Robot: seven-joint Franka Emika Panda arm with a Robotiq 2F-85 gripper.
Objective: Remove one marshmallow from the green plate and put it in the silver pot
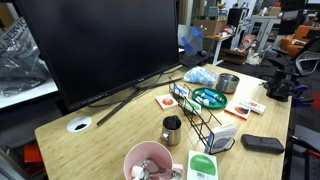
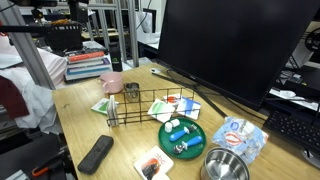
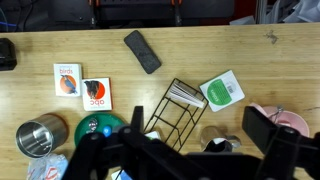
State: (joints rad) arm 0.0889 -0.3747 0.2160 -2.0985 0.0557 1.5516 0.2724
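Observation:
The green plate [image 1: 209,97] [image 2: 183,135] lies on the wooden table beside a black wire rack [image 1: 200,115] [image 2: 160,108]. Pale marshmallow pieces [image 2: 177,130] rest on it. The silver pot [image 1: 228,83] [image 2: 225,166] stands right next to the plate. In the wrist view, the pot [image 3: 40,137] is at lower left and the plate [image 3: 100,128] is partly hidden by the gripper's body. My gripper [image 3: 198,125] hangs high above the table over the rack [image 3: 180,115], open with nothing between its fingers. It shows in both exterior views.
A pink mug [image 1: 148,160] [image 3: 290,120] and a steel jug [image 1: 172,128] [image 3: 222,145] stand past the rack. A black board eraser [image 3: 142,51] [image 2: 96,153], several cards [image 3: 68,78] [image 3: 222,91] and a blue-white bag [image 2: 240,135] lie around. A large monitor [image 1: 100,45] stands behind.

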